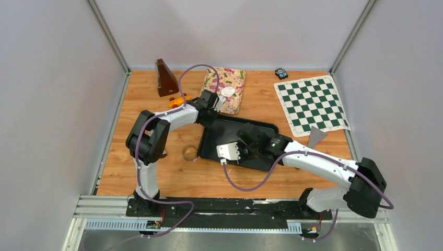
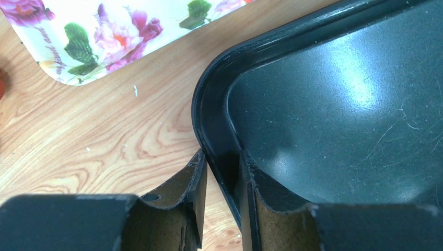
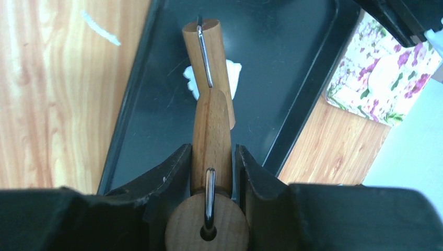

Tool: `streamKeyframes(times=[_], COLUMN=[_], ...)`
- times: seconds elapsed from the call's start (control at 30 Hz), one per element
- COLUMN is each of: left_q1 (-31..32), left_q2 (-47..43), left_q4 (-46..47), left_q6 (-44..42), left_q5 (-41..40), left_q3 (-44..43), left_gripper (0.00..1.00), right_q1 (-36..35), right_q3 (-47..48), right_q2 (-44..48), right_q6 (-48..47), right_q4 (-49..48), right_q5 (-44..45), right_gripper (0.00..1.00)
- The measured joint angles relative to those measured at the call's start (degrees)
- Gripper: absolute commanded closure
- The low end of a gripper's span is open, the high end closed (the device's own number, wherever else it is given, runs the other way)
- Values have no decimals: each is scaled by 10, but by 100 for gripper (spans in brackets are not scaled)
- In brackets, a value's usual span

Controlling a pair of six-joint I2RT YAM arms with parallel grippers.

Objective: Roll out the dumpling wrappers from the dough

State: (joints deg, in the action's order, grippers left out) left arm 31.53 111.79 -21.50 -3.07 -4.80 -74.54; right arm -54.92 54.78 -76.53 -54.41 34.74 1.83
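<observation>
Rolling: right hand (image 3: 212,151) grips roller (image 3: 211,120) on dough (image 3: 236,73); left hand (image 2: 223,157) seems to pinch tray (image 2: 206,99) rim. Next: firm fwd push.

The left hand (image 2: 223,167) was closed over the far left corner of the black tray (image 1: 217,133), one finger inside the rim and one outside. The right hand (image 3: 211,151) held the rolling pin (image 3: 211,120) low over the tray's middle, so both arms barred the way across it. The ring cutter (image 1: 190,153) stood just left of the tray, while the table (image 1: 156,178) in front was bare except for a purple cable (image 1: 243,188), and a free strip ran between the tray and the chessboard (image 1: 312,104).
</observation>
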Motion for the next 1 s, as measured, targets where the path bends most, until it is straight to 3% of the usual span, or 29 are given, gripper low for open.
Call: streamKeyframes(times=[0.27, 1.0], left_q1=[4, 11], left_q2=[4, 4], left_q4=[0, 1], left_q6=[2, 2], left_q5=[-14, -28], left_q3=[-4, -4], left_gripper=[100, 100], right_q1=[-7, -9], right_q3=[-53, -33], right_q2=[32, 28], right_q6=[-36, -56], right_q4=[20, 24], right_q5=[-2, 22], right_gripper=[100, 100])
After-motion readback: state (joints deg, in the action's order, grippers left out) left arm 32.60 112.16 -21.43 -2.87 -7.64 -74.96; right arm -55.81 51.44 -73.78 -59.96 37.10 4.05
